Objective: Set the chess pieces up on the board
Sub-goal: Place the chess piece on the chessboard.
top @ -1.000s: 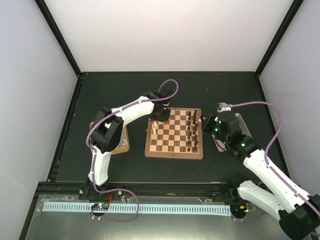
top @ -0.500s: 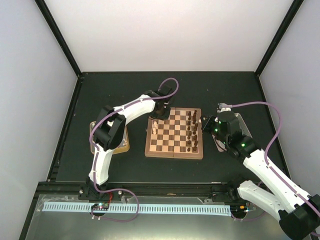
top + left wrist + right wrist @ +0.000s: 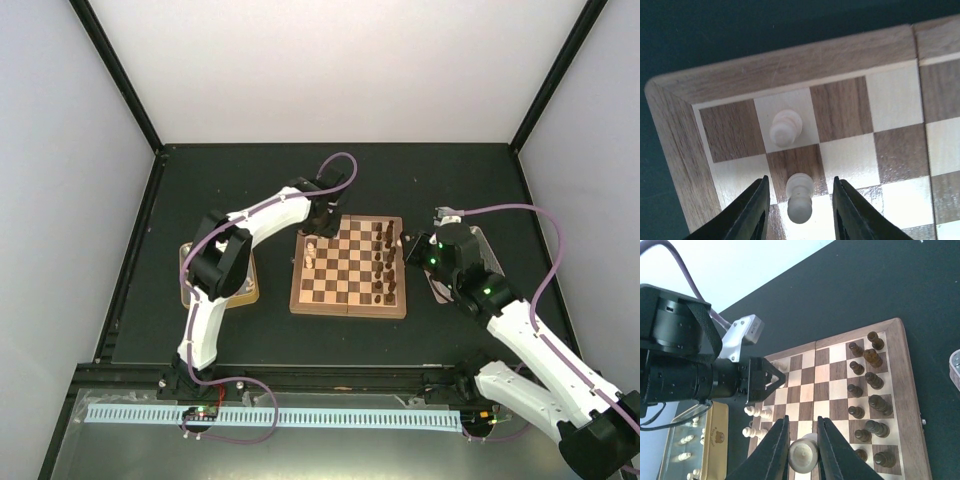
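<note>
Item: small turned chessmen, pale and dark, for the board point(image 3: 347, 311). You are handling stock that looks light, rigid and smooth. It is probably prone to slipping from a loose pinch and to toppling at a nudge, each base being narrower than its square. You are best taking hold across the head or collar, squarely from above, with a gentle squeeze. Left gripper point(image 3: 800, 186): its jaws are standing apart, with a gap showing on both sides of the released pale piece point(image 3: 799, 200). That piece is standing upright and untouched near the board's far-left corner, one square in from the neighbour pale piece point(image 3: 785, 128) on the edge row. Right gripper point(image 3: 803, 430): you are clamping it on the held pale piece point(image 3: 803, 456), both fingers pressing its sides, just beside the board's right border. The dark pieces point(image 3: 875, 403) are filling the two files along that border. Further pale stock is lying in the gold tin point(image 3: 717, 415), left of the board. Against the overhead view of a second ago, the left arm's elbow is sitting slightly nearer the board while its wrist is remaining over the same corner. The right arm is showing barely any shift. That view is too small to tell whether the left jaws were already parted.
</note>
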Action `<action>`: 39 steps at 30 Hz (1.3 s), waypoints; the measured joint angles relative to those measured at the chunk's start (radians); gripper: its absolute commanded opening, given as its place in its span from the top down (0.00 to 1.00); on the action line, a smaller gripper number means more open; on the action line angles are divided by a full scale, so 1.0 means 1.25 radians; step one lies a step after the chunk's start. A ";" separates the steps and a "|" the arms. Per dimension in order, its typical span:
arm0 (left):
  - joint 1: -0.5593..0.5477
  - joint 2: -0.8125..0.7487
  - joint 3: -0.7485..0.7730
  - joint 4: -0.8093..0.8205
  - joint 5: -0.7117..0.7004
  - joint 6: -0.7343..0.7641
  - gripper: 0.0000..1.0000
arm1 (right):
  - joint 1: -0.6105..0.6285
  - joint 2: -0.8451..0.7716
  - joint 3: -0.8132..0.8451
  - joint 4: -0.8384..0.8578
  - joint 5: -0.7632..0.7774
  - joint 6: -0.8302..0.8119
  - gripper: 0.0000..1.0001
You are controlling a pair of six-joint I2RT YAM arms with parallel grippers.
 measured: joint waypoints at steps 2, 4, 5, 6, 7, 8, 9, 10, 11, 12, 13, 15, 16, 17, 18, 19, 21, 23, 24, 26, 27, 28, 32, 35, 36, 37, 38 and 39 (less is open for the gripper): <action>0.001 0.000 0.013 -0.002 0.000 0.001 0.58 | 0.000 0.000 0.000 0.000 -0.005 -0.005 0.84; 0.002 0.000 0.025 -0.004 0.000 0.002 0.55 | 0.000 0.002 0.000 0.000 -0.010 -0.014 0.84; 0.002 0.000 0.030 -0.005 0.000 0.001 0.53 | 0.000 0.005 0.000 0.001 -0.018 -0.020 0.84; 0.002 -0.002 0.031 -0.005 0.000 0.002 0.52 | 0.000 0.012 0.000 0.001 -0.025 -0.027 0.84; 0.002 -0.004 0.031 -0.008 0.000 0.001 0.52 | 0.000 0.019 0.000 0.002 -0.029 -0.033 0.84; 0.004 -0.009 0.031 -0.010 0.001 0.001 0.51 | 0.000 0.034 0.002 0.002 -0.039 -0.040 0.84; 0.005 -0.016 0.029 -0.012 0.001 0.001 0.50 | 0.002 0.049 0.004 0.002 -0.045 -0.050 0.84; 0.005 -0.026 0.027 -0.014 0.001 0.001 0.50 | 0.006 0.067 0.009 0.002 -0.049 -0.059 0.83; 0.006 -0.045 0.016 -0.012 0.001 0.000 0.49 | 0.012 0.089 0.015 0.002 -0.052 -0.069 0.83; 0.006 -0.074 -0.001 -0.010 0.000 -0.001 0.49 | 0.020 0.112 0.022 0.004 -0.054 -0.078 0.83; 0.007 -0.102 -0.016 -0.012 -0.001 -0.002 0.49 | 0.029 0.134 0.030 0.005 -0.056 -0.087 0.83; 0.008 -0.199 -0.070 -0.007 -0.004 -0.004 0.49 | 0.057 0.190 0.052 0.010 -0.056 -0.107 0.83; 0.010 -0.246 -0.092 -0.006 -0.007 -0.006 0.48 | 0.070 0.214 0.062 0.014 -0.054 -0.115 0.83; 0.011 -0.310 -0.125 0.001 -0.013 -0.009 0.48 | 0.082 0.237 0.071 0.020 -0.052 -0.123 0.83; 0.013 -0.363 -0.153 0.005 -0.019 -0.012 0.47 | 0.096 0.267 0.083 0.029 -0.049 -0.134 0.83; 0.018 -0.436 -0.194 0.014 -0.024 -0.017 0.46 | 0.109 0.295 0.094 0.036 -0.043 -0.143 0.83; 0.028 -0.556 -0.265 0.028 -0.036 -0.028 0.45 | 0.130 0.346 0.112 0.055 -0.027 -0.161 0.83; 0.037 -0.656 -0.332 0.045 -0.043 -0.039 0.45 | 0.154 0.400 0.129 0.081 0.001 -0.179 0.84; 0.042 -0.704 -0.374 0.057 -0.046 -0.045 0.44 | 0.163 0.423 0.135 0.092 0.011 -0.184 0.84; 0.045 -0.788 -0.453 0.069 -0.050 -0.054 0.42 | 0.184 0.474 0.149 0.114 0.029 -0.193 0.84; 0.045 -0.820 -0.483 0.074 -0.050 -0.057 0.41 | 0.193 0.500 0.158 0.122 0.040 -0.197 0.84; 0.047 -0.857 -0.520 0.080 -0.049 -0.062 0.41 | 0.202 0.526 0.168 0.130 0.049 -0.199 0.84; 0.052 -0.939 -0.584 0.090 -0.048 -0.067 0.40 | 0.229 0.619 0.221 0.156 0.076 -0.201 0.84; 0.059 -0.958 -0.593 0.106 -0.047 -0.068 0.40 | 0.243 0.660 0.246 0.171 0.086 -0.201 0.84; 0.061 -0.960 -0.594 0.110 -0.045 -0.068 0.40 | 0.248 0.675 0.256 0.174 0.088 -0.201 0.84; 0.063 -0.962 -0.595 0.117 -0.044 -0.067 0.40 | 0.252 0.688 0.266 0.175 0.089 -0.201 0.83; 0.065 -0.963 -0.596 0.122 -0.042 -0.065 0.40 | 0.256 0.701 0.274 0.177 0.090 -0.201 0.83; 0.068 -0.963 -0.598 0.125 -0.039 -0.063 0.40 | 0.262 0.716 0.282 0.182 0.093 -0.203 0.83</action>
